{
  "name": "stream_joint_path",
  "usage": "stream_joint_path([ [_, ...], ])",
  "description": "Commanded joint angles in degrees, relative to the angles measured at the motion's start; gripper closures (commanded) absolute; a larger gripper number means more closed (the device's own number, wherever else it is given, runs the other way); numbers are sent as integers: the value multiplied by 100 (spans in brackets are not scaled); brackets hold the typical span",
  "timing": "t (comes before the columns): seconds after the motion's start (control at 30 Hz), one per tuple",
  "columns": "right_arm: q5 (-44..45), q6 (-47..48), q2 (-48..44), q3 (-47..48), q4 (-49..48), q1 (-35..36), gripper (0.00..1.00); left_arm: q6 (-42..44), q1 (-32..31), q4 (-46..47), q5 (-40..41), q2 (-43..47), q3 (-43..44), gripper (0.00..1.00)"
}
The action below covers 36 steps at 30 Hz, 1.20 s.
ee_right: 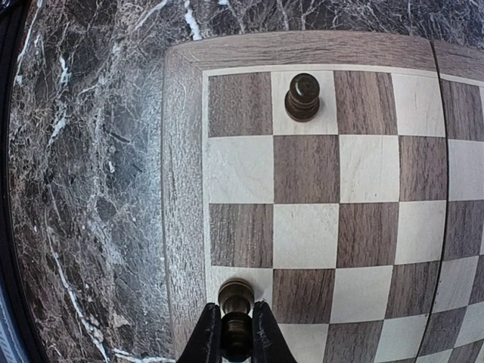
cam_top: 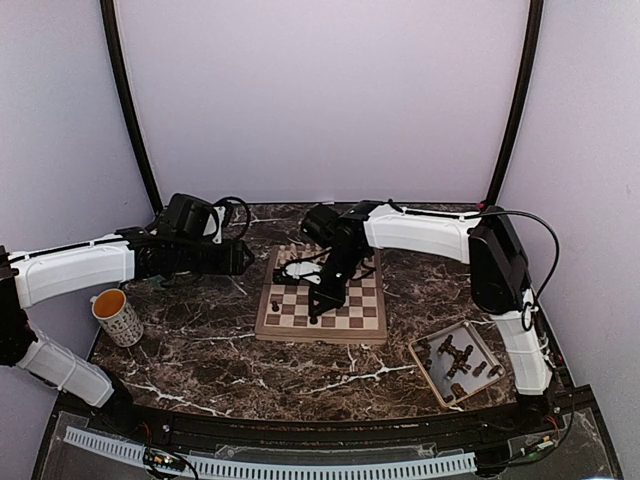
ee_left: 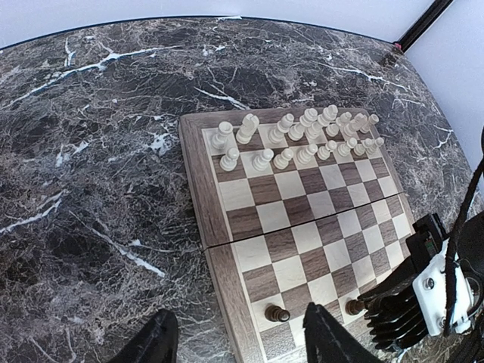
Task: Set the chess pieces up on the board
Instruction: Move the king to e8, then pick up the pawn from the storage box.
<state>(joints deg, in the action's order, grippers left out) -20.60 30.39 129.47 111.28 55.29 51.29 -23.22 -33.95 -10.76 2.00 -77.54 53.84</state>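
The table looks like smooth dark marble veined white. The board is matt wood, its grain plain on rim and squares. The chess pieces are smooth dark or cream turned wood with a slight sheen. The right gripper looks matt black plastic.

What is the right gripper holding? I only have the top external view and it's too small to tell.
Observer: The right wrist view shows the right gripper shut on a small dark brown wooden chess piece, over a light square beside the rim of the square wooden checkered chessboard.
Operator: And the left gripper, busy or free?
Observer: The left wrist view shows the left gripper open, with nothing between its fingers.
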Motion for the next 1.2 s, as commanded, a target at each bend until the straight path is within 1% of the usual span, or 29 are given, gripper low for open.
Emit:
stream_joint_path([
  [0.0,50,-59,79,103,-60,90,95,-27,16,84,30,235,-79,41],
  [0.17,91,-38,24,-6,-69,110,89,-18,21,161,71,265,-134,41],
  [0.4,118,-23,-148,-94,-50,111,67,-66,22,188,-32,169,-117,40],
  [0.47,135,5,-252,-82,-5,110,62,-74,20,220,-81,173,-136,38],
  [0.53,91,37,-409,-112,33,110,57,-77,20,304,-121,213,-171,33],
  [0.57,58,42,-512,-153,39,102,52,-76,20,356,-118,250,-208,20],
  [0.6,2,72,-618,-226,47,90,46,-78,25,412,-97,289,-251,4],
  [0.63,-45,87,-749,-279,45,73,41,-70,21,479,-97,330,-278,2],
  [0.67,-94,93,-876,-342,44,37,38,-66,21,518,-92,350,-293,1],
  [0.7,-138,91,-1007,-401,44,-2,31,-116,20,454,-45,330,-263,1],
  [0.73,-179,98,-1137,-469,50,-65,4,-196,20,321,72,246,-193,1],
  [0.77,-189,50,-1318,-554,40,-130,2,-333,20,88,214,127,-71,1],
  [0.8,-184,-9,-1473,-661,-28,-248,2,-512,20,-175,225,-55,88,1],
  [0.83,-172,-31,-1636,-786,-68,-347,2,-556,25,-390,-55,-249,271,1],
  [0.87,-147,-9,-1813,-935,-127,-442,2,-474,12,-566,-361,-439,467,1],
  [0.93,174,-57,-2161,-1291,-330,-574,2,-410,-43,-741,-551,-738,786,1],
  [1.0,454,-135,-2453,-1609,-526,-727,2,-218,-92,-539,-538,-839,875,1],
  [1.07,533,-129,-2740,-1954,-666,-894,2,-100,-261,-42,-638,-763,757,1],
  [1.17,-200,-156,-3406,-2832,-1142,-1434,2,-159,-296,741,-840,-613,585,1],
])
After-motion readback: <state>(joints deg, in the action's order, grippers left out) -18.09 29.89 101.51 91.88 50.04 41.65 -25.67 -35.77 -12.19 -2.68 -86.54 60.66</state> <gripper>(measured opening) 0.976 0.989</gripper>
